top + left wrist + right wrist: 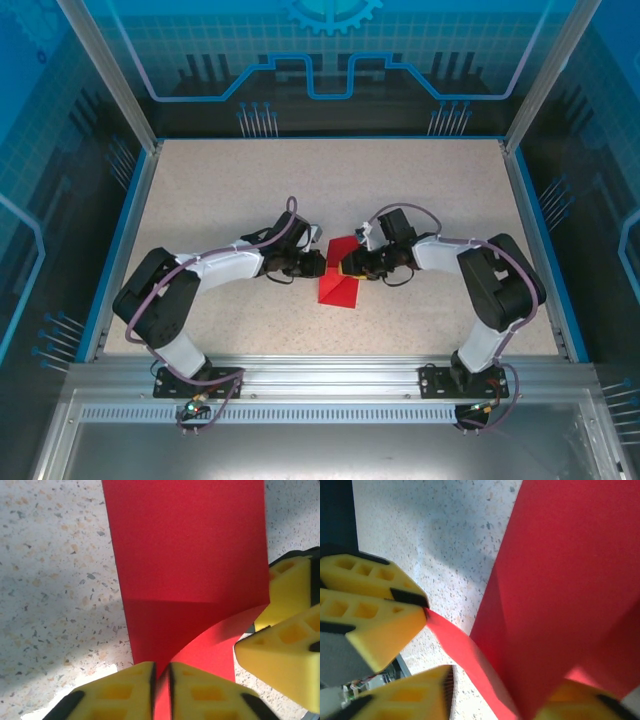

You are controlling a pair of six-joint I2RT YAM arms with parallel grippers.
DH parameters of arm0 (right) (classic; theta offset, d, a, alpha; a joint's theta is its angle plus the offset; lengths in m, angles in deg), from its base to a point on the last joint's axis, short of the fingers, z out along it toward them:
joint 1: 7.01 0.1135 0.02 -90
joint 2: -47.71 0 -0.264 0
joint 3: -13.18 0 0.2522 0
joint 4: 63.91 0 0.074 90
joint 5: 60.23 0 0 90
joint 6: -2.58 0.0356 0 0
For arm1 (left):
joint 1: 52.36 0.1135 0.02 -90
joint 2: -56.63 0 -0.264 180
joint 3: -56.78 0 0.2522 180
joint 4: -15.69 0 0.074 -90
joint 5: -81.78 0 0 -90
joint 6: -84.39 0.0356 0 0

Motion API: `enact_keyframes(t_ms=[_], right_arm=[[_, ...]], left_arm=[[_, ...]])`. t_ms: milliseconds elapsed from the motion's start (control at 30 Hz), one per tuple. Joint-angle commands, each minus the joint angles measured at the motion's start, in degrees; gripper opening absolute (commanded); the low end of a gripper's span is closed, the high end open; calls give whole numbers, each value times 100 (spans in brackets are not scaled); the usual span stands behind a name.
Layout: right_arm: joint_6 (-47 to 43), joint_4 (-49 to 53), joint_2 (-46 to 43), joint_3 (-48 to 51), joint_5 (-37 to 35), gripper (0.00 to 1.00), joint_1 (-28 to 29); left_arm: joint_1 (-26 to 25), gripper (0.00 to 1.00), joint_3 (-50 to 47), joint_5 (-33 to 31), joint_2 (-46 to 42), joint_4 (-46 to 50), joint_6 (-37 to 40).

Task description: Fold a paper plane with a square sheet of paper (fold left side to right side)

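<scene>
Arms are bending in from both sides, elbows out and forearms angling toward each other, so that the two hands are sitting nearly tip to tip over the middle of the tabletop (200, 190). The left hand (316, 263) is pointing downward with its fingers (120, 690) pressed almost together, and it is pinching a thin edge of the sheet of paper (338, 288) between them. The right hand (352, 266) is facing it from the opposite side, just beside it. Its fingers (415, 697) are standing apart on either side of the sheet. A sliver of tabletop is showing between one finger and the paper, so this hand is straddling the sheet rather than clamping it.

The sheet is lying directly beneath and between the two hands, showing its red face. From above, its long axis is running roughly from the arm bases toward the far side, with part of it sticking out on the near side of the hands and part on the far side. In the left wrist view it is stretching straight ahead of the left fingertips as a broad red band, lying flat farther out. The portion nearest that hand is arching up off the tabletop toward the right hand's fingers. In the right wrist view a narrow red corner is reaching across to the left hand's closed fingertips.
</scene>
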Motion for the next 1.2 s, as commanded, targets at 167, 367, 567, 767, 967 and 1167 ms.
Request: enact_keyframes(t_ms=[167,367,567,767,967,1167], right_arm=[[-152,142,-533,-128,185,6,-235],[143,-557,-1634,89,1106,6,-946],[553,-973,-2735,-222,1812,6,-1286],[706,-778,-3224,-869,2167,7,-1080],[750,-657,-3416,-1255,2181,8,-527],[775,-557,-3425,-1463,2105,8,-292]], left_arm=[[291,57,-286,-168,-1258,106,-406],[505,94,-546,-211,-2751,229,-1218],[545,99,-589,588,-3634,-329,-1953],[498,98,-413,1714,-3695,-1356,-2379],[197,97,-231,2009,-3577,-1815,-2437],[18,83,-191,2179,-3561,-2318,-2557]])
